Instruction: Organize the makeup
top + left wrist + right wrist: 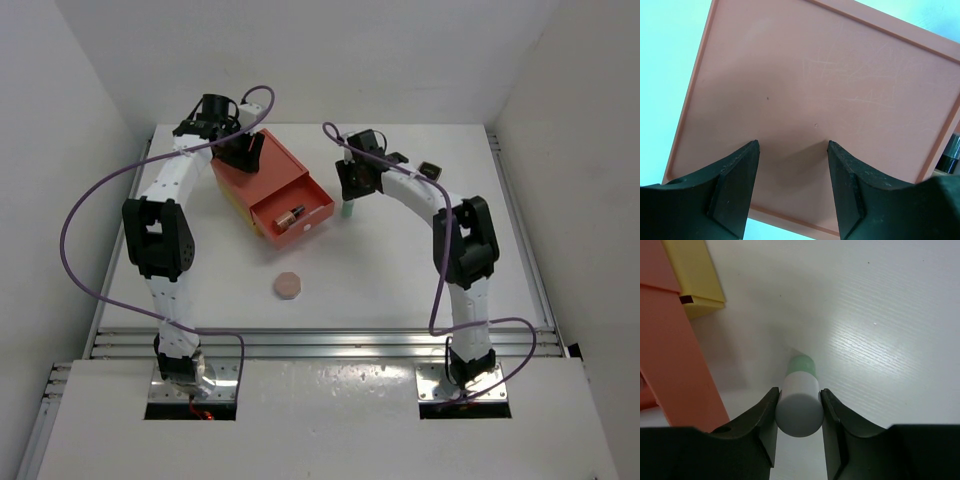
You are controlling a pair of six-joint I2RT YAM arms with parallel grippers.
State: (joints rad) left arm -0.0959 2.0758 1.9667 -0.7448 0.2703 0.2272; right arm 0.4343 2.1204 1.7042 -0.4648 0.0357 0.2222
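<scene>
The green-white bottle stands upright just right of the open drawer, white end up. My right gripper comes from above and is shut on its white upper part. I cannot tell if its green base touches the table. A tan dark-capped bottle lies in the drawer. A peach octagonal compact lies on the table in front. My left gripper is open and empty just above the orange box's lid, fingertips apart. The other cosmetics are out of view, save perhaps a small dark item at the back right.
The orange-and-yellow drawer box sits at the back left, its drawer pulled out toward the front right; its side shows in the right wrist view. A small black item shows by the right arm; I cannot tell what it is.
</scene>
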